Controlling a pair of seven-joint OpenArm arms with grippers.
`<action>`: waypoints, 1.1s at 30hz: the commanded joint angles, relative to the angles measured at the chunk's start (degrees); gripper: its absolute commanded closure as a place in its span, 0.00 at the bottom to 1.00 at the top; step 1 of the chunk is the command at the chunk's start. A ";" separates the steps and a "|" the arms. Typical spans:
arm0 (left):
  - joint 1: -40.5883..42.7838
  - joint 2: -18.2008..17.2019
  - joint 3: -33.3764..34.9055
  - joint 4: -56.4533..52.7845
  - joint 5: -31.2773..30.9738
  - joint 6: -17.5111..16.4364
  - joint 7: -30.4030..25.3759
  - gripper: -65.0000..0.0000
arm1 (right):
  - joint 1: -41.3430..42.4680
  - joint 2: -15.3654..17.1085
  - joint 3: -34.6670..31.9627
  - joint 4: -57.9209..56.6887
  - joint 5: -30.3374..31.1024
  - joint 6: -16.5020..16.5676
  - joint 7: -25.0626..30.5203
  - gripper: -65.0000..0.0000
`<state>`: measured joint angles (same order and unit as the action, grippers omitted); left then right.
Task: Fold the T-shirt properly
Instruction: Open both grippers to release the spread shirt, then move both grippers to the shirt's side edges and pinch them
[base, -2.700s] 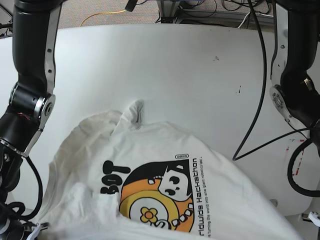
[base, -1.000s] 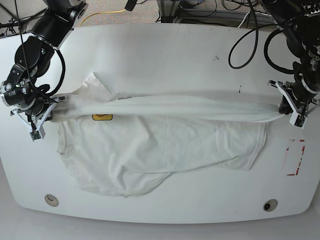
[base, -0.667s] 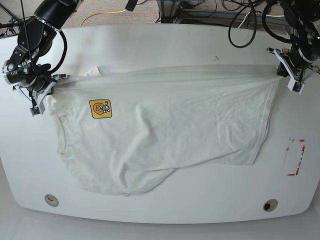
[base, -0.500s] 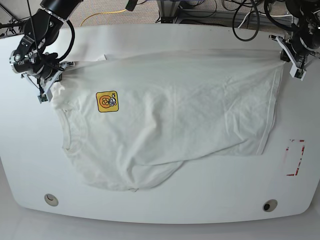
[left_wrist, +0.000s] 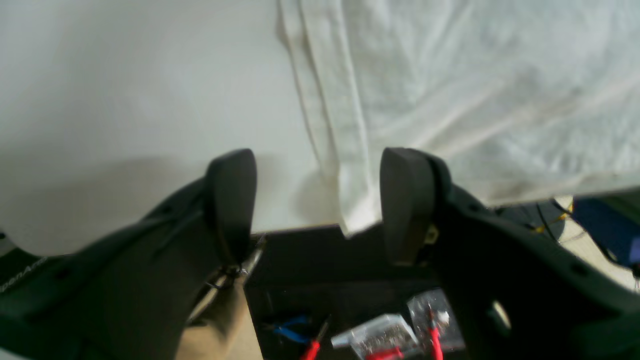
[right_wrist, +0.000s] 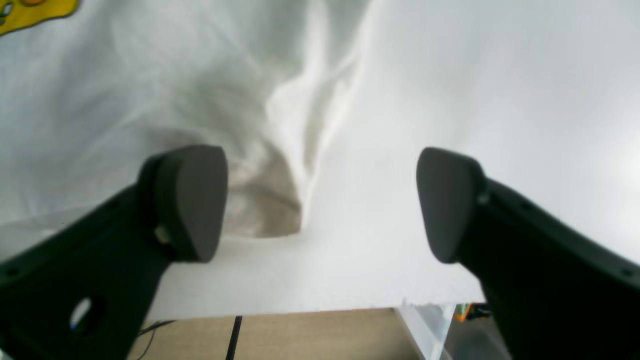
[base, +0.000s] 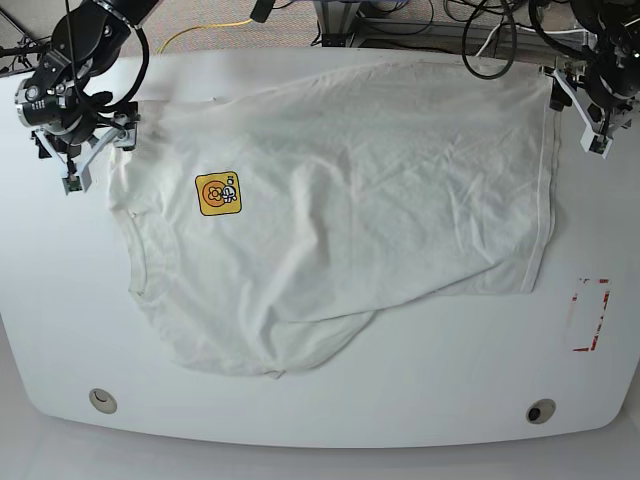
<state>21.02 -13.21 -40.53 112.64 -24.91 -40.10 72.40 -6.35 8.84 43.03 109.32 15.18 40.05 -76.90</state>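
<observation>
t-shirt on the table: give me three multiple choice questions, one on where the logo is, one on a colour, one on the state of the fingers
1. In the base view, where on the T-shirt is the small square logo?
A. toward the view's left end
B. at the view's right hem
C. hidden under a fold

2. What colour is that logo's background?
A. blue
B. yellow-orange
C. green

3. How do the fingers of the left gripper and the right gripper stand?
A. both pairs clamped on cloth
B. one pair apart, one pair clamped
C. both pairs apart, gripping nothing

Answers:
1. A, the logo lies near the collar end, on the view's left.
2. B, the square reads yellow-orange against the white cloth.
3. C, each wrist view shows a wide gap, with cloth lying loose between the fingers.
</observation>
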 joint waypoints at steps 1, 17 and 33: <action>-2.25 -0.99 -0.65 0.99 -0.46 0.10 -1.41 0.44 | 2.88 0.87 -0.08 0.62 1.30 -0.05 1.43 0.13; -23.96 -0.72 -0.30 -5.17 2.88 0.10 -1.68 0.44 | 28.90 4.21 -1.49 -27.25 0.95 -0.05 4.95 0.14; -34.69 -0.72 -0.21 -14.93 12.29 0.10 -6.95 0.44 | 48.50 14.24 -19.95 -73.58 0.86 -0.05 43.28 0.14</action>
<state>-12.67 -12.93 -40.84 96.49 -11.60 -39.92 67.46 39.29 21.76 24.51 38.63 14.79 39.40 -37.58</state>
